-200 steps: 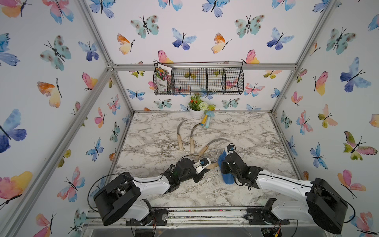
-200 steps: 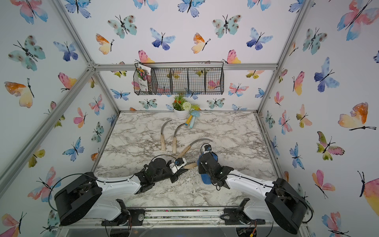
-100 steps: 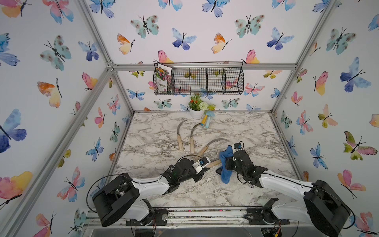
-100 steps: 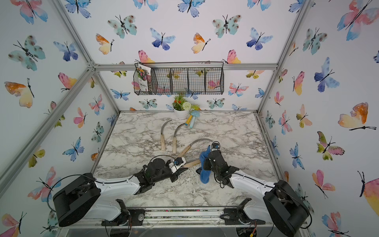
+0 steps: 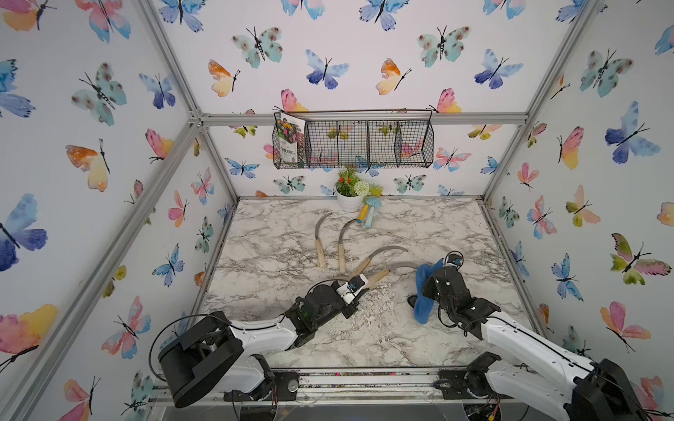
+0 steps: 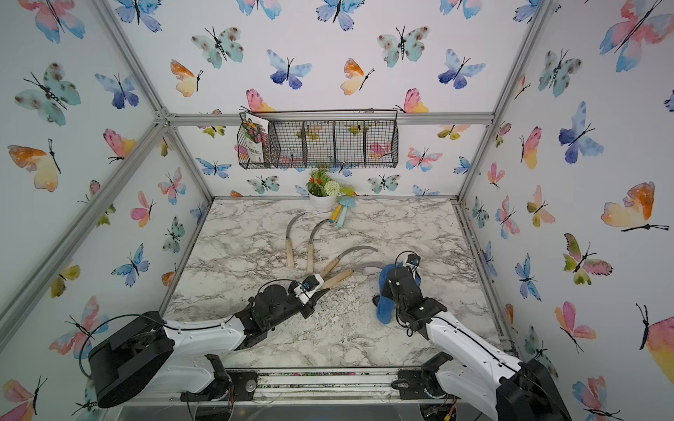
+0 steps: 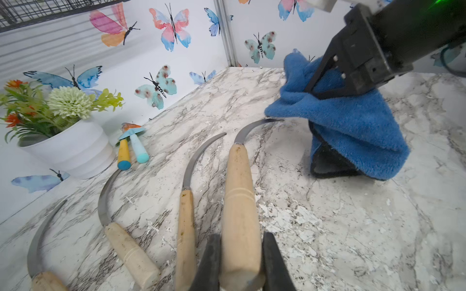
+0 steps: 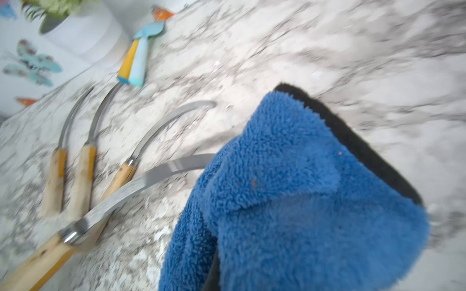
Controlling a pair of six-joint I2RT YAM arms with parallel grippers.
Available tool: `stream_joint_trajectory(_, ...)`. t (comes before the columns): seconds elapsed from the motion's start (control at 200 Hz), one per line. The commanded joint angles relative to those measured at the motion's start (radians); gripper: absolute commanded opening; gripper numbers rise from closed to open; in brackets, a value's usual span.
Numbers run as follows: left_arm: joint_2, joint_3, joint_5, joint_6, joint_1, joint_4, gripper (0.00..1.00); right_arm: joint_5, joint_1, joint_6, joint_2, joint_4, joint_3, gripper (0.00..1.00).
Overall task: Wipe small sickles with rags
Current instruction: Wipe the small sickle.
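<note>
My left gripper (image 7: 240, 262) is shut on the pale wooden handle of one small sickle (image 7: 239, 201), low over the marble table (image 5: 277, 255). That sickle's (image 5: 377, 277) grey blade curves to the right, and its tip runs under the blue rag (image 5: 425, 291). My right gripper (image 7: 312, 88) is shut on the rag (image 7: 353, 126), which drapes down over the blade tip to the table. In the right wrist view the rag (image 8: 302, 189) hides the fingers. Three more small sickles (image 5: 321, 255) (image 5: 341, 260) (image 5: 361, 268) lie on the table to the left of and behind the held one (image 6: 337, 279).
A white flower pot (image 5: 349, 202) stands at the back wall, with yellow and light-blue mushroom toys (image 5: 368, 213) lying against it. Above hangs a black wire basket (image 5: 353, 144). White crumbs (image 5: 364, 310) are scattered on the table near the front.
My right gripper has slid the rag to the right along the held sickle's blade, out to its tip. The left gripper and the sickle have risen and turned a little.
</note>
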Motion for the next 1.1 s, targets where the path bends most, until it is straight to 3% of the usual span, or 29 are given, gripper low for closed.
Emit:
stream_joint_trajectory(0.0,0.022,0.015,-0.101,0.02,-0.003,0.058,0.0,0.108,-0.094,-0.017,0.01,-0.121,0.072,0.02)
stream_joint_trajectory(0.15,0.021,0.0,-0.128,0.087,-0.037,0.075,0.0,0.034,-0.176,-0.117,0.148,-0.096,0.137,0.02)
stream_joint_trajectory(0.501,0.086,-0.028,-0.138,0.232,-0.116,0.162,0.0,-0.115,-0.185,-0.229,0.485,-0.104,0.298,0.02)
stream_joint_trajectory(0.816,0.108,-0.064,-0.168,0.281,-0.134,0.249,0.0,-0.195,-0.184,-0.24,0.603,-0.098,0.331,0.02)
stream_joint_trajectory(1.096,0.107,-0.067,-0.148,0.293,-0.142,0.253,0.0,-0.366,-0.183,-0.281,0.541,0.008,0.296,0.02)
